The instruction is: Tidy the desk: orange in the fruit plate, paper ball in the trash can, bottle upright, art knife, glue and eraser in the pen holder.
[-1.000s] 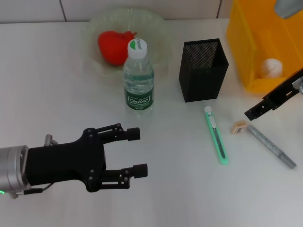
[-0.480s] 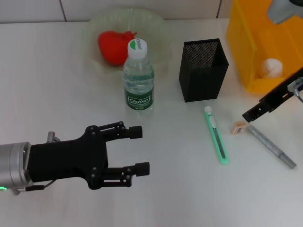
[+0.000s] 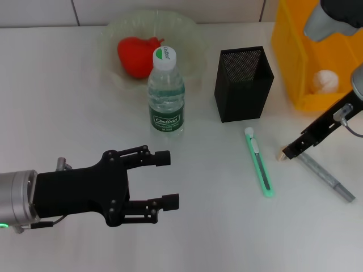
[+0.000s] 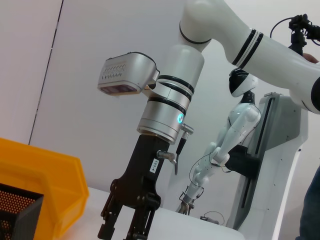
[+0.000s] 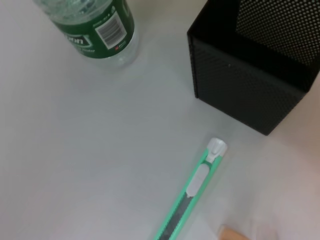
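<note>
On the white counter (image 3: pixel 68 102) the yellow trash can (image 3: pixel 295 51) already holds the paper ball (image 3: pixel 325 81), and the fruit plate (image 3: pixel 190 39) holds a red fruit (image 3: pixel 135 54). The bottle (image 3: pixel 166 93) stands upright; its label reads "Cestbon". The black mesh pen holder (image 3: pixel 244 84) stands between bottle and can.

The left pincer (image 3: pixel 165 179) hovers near the counter's front, jaws wide apart, holding nothing (idle, I judge). The right pincer (image 3: pixel 290 149) is down right at the eraser (image 3: pixel 281 154); its tips are partly open.

The green art knife (image 3: pixel 260 162) lies just left of it, long axis pointing away from the robot. The grey glue stick (image 3: pixel 326 176) slants away to its right.
</note>
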You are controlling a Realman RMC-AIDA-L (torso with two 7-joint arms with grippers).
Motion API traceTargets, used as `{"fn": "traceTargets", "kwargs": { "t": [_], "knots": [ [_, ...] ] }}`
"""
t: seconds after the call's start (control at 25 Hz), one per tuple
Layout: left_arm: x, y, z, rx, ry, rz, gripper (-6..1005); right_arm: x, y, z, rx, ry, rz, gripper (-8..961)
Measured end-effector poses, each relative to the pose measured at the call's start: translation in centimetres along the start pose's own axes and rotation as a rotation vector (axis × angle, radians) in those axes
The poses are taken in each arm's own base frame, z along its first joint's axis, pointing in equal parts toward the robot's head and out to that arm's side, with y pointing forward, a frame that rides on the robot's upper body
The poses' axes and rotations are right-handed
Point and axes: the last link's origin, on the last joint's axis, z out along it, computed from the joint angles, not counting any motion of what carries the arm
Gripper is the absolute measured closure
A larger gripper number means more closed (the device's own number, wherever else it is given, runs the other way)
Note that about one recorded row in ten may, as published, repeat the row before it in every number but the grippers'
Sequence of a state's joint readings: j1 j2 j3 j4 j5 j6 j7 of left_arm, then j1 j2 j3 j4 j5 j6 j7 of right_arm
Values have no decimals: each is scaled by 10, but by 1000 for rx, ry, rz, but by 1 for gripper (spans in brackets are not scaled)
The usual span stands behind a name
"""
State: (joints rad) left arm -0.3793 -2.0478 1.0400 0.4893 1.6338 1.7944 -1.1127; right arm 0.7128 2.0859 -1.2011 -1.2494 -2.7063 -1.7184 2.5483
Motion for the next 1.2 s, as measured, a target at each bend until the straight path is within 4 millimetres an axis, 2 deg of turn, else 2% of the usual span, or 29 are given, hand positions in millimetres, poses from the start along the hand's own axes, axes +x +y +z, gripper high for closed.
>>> {"fn": "traceTargets", "kwargs": {
  "t": [0.12,0.44,0.56,0.92,0.96,1.2],
  "knots": [
    [0,0,0,0,1,-1,186,2,1,0,-1,16,5,322],
    [-2,1,-2,10,-1,-3,186,16,-13,2,67,43,69,334],
    [-2,0,-2,13,-3,-2,186,15,-12,3,51,16,70,339],
    [-1,-1,-2,5,-10,-8,187,-8,-2,1,10,-104,47,353],
    [-1,-1,-2,7,-12,-10,187,-15,2,8,-11,-135,46,354],
    [-1,-2,-2,6,-12,-11,187,-24,15,32,-3,-130,41,363]
  ]
}}
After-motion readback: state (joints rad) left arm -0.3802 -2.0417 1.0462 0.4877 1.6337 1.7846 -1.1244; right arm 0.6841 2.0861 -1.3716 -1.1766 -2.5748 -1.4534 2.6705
